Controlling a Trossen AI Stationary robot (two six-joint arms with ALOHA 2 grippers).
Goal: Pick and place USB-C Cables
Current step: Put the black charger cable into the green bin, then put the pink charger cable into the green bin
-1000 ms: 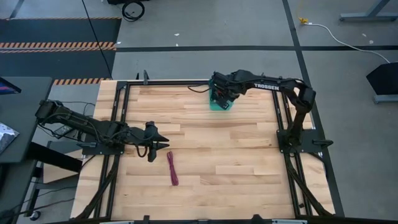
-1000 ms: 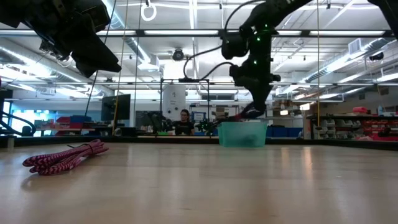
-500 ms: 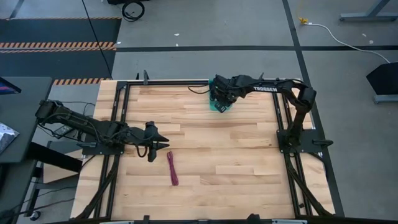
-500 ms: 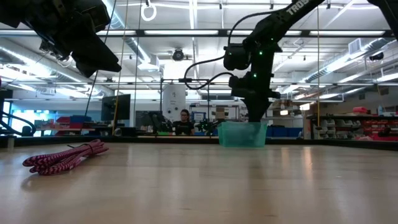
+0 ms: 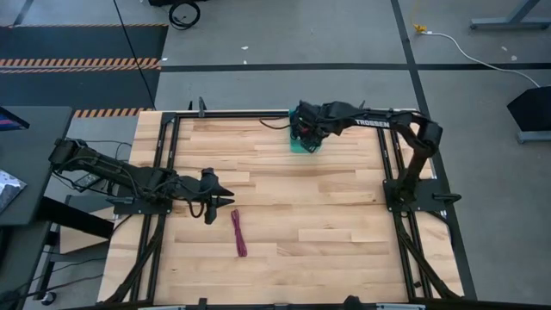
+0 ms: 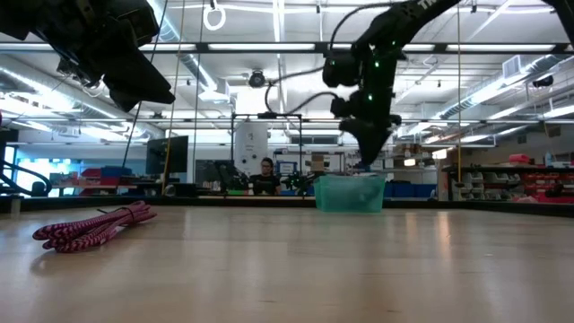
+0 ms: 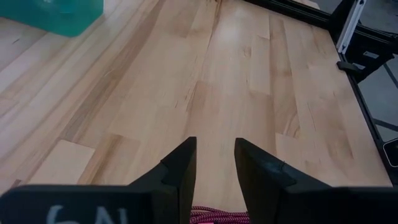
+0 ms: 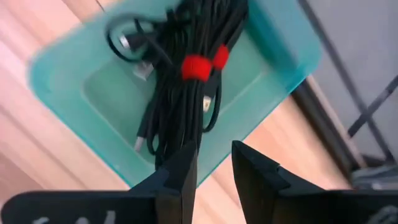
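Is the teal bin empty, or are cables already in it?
Not empty: the teal bin holds bundled black cables with red ties. The right gripper hovers above it.

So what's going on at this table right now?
The right gripper is open above the teal plastic bin at the table's far edge; bundled black cables with red ties lie inside. The left gripper hovers open near the coiled purple-magenta cable, which lies on the wooden table, not yet picked.
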